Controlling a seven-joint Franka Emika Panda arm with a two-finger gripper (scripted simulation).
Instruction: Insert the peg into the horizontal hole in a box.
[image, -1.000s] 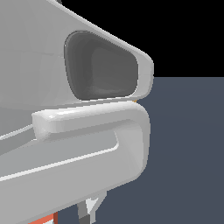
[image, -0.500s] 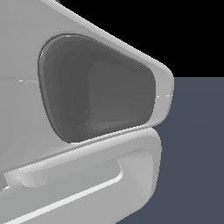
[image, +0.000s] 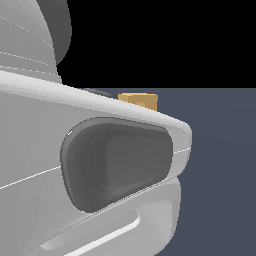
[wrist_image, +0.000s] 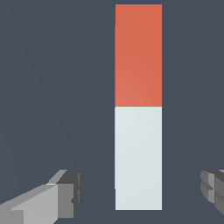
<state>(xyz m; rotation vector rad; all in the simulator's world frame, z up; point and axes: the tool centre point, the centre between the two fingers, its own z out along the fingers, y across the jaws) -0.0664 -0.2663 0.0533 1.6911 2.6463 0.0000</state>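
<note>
Vs 0.5 s ago: the arm housing in the exterior view has shifted. The dark recessed panel sat in the upper left of the frame then; now it's lower, centre-left, and the white link shell above it runs as a diagonal edge from left to right-centre. That move uncovered the box: a tan sliver now shows just above the shell edge, upper centre, against the grey floor. At 1.0 s ago a bit of orange-red and a grey finger showed at the bottom edge; neither is in the exterior view now.

Arm pose: the arm fills the left 2/3 of the exterior view, very close to the camera. A second curved link rises in the upper left corner. Can't read joint angles from this.

Wrist view: the gripper is spread wide, 1 finger at lower left, the other at the right edge, lower down. The peg lies flat on the floor between them, running vertically in frame, orange-red half at top, white half at bottom. Clear gap on both sides, so neither finger touches it. White end sits level with the fingertips.

Only the top of the hole is visible, as a small lighter patch on the box face in the exterior view.
</note>
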